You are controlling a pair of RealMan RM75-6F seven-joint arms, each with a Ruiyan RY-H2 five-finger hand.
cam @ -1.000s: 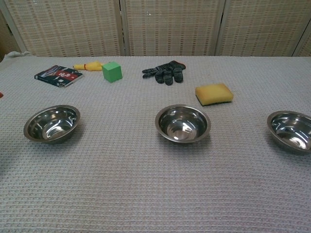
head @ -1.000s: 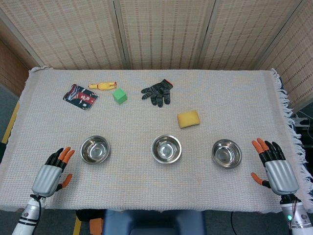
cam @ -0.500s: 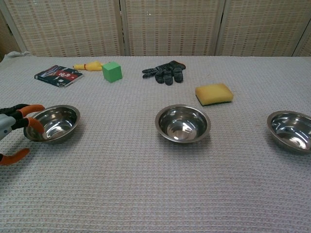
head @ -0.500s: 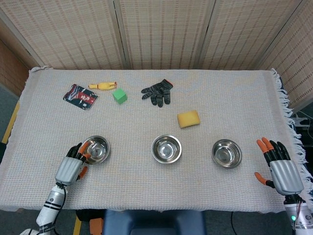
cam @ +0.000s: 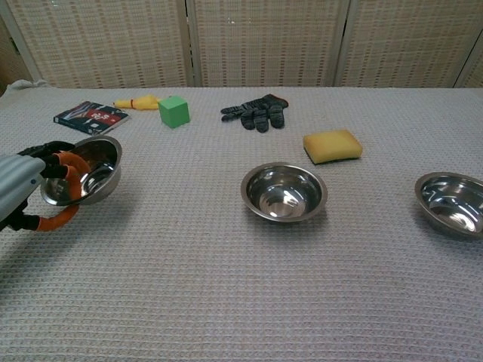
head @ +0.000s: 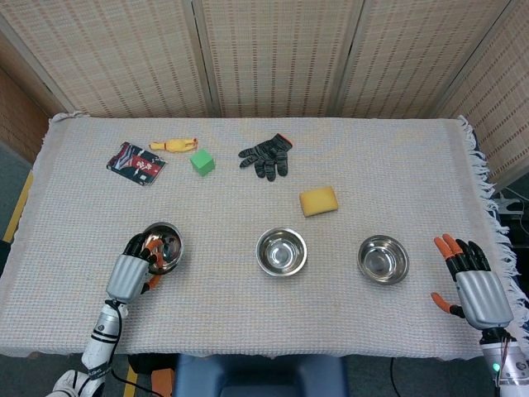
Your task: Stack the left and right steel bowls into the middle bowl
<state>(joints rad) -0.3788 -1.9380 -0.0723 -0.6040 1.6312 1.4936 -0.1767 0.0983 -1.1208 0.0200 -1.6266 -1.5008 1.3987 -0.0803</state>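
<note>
A: What carries it all?

B: A tabletop (head: 248,314) under a woven cloth, with a fringe down its right edge. Three steel bowls sit in a row toward the near edge.

A: Start with the bowls, then.

B: The middle bowl (head: 281,251) stands flat and upright near the centre of that row. The right bowl (head: 383,259) stands flat toward the right edge. The left bowl (head: 162,246) is tipped up, with its far rim raised and its mouth turned toward the near edge, clear in the chest view (cam: 84,170).

A: Who has it?

B: The left hand (head: 132,270) grips it, with the orange-tipped fingers (cam: 69,172) hooked over the near rim into the bowl and the thumb below. It sits toward the left edge, well apart from the middle bowl.

A: And the other hand?

B: The right hand (head: 474,285) hangs at the near right corner, with its fingers spread and holding nothing, near the right bowl but not touching it.

A: The smaller things?

B: Along the far side there is a black glove (head: 267,155) about mid-table, then a yellow sponge (head: 318,201) nearer the middle bowl. Toward the far left corner lies a flat packet (head: 135,163), a green cube (head: 202,161), and a yellow toy (head: 173,145) just beside the cube.
</note>
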